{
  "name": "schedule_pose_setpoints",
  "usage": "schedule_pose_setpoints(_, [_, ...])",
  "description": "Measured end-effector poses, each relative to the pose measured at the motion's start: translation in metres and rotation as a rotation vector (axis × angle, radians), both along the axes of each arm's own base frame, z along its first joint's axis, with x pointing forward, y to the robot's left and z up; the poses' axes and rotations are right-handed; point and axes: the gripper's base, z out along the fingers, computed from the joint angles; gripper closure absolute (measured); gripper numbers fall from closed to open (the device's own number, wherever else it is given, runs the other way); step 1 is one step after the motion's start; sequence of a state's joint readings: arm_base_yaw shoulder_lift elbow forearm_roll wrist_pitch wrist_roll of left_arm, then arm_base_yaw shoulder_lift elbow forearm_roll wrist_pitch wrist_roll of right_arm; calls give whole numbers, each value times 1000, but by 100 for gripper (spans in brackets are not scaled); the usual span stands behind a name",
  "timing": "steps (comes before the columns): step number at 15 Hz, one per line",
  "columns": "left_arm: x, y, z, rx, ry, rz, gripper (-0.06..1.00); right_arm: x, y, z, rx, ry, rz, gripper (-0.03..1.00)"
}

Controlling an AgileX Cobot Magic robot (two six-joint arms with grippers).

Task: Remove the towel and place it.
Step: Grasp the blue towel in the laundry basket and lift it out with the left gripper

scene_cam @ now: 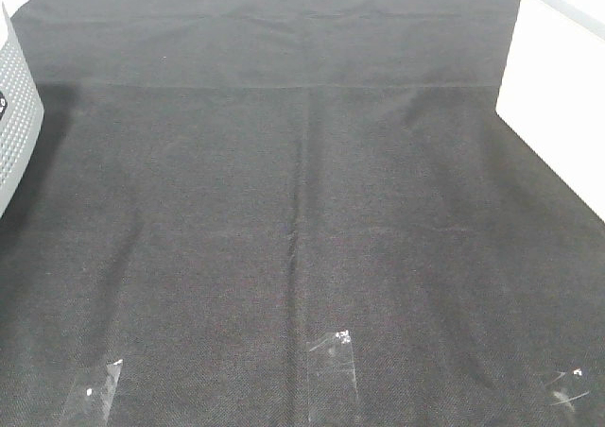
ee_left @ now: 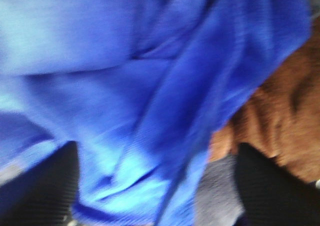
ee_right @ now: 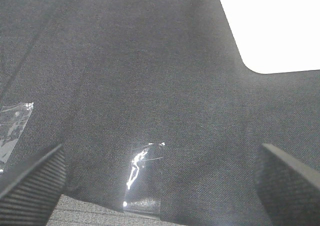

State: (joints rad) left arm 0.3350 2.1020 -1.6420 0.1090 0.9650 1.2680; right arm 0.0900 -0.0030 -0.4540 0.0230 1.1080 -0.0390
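The towel (ee_left: 150,86) is bright royal-blue and crumpled, and it fills most of the left wrist view, very close and blurred. My left gripper (ee_left: 155,193) is open, its two dark fingers (ee_left: 40,186) set wide apart with folds of the towel between them. My right gripper (ee_right: 160,191) is open and empty above the black tablecloth (ee_right: 150,76). Neither gripper nor the towel shows in the exterior high view.
A brown cloth (ee_left: 280,116) and a grey cloth (ee_left: 215,196) lie beside the towel. A grey perforated container (scene_cam: 14,115) stands at the table's left edge. The black tablecloth (scene_cam: 302,210) is held down by clear tape strips (scene_cam: 331,351). White surface (scene_cam: 558,77) shows at right.
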Motion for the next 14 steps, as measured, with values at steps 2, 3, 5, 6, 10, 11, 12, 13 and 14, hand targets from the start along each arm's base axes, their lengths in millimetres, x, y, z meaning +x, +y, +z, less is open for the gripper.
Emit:
schedule_pose_setpoints(2, [-1,-1,-3,-10,23,3,35,0,0,0,0,0,0,0])
schedule_pose_setpoints(3, [-1,-1,-3,-10,24,3,41,0,0,0,0,0,0,0])
schedule_pose_setpoints(5, [-2,2,-3,16,33,-8,56,0,0,0,0,0,0,0])
schedule_pose_setpoints(6, [-2,3,-3,27,35,-2,70,0,0,0,0,0,0,0])
schedule_pose_setpoints(10, [-3,5,-3,38,29,65,94,0,0,0,0,0,0,0])
schedule_pose_setpoints(11, [-2,6,-2,48,27,69,94,0,0,0,0,0,0,0])
schedule_pose_setpoints(12, [-2,6,-2,48,27,69,94,0,0,0,0,0,0,0])
schedule_pose_setpoints(13, [-1,6,0,52,21,69,94,0,0,0,0,0,0,0])
schedule_pose_setpoints(14, [2,8,19,69,-32,72,94,0,0,0,0,0,0,0])
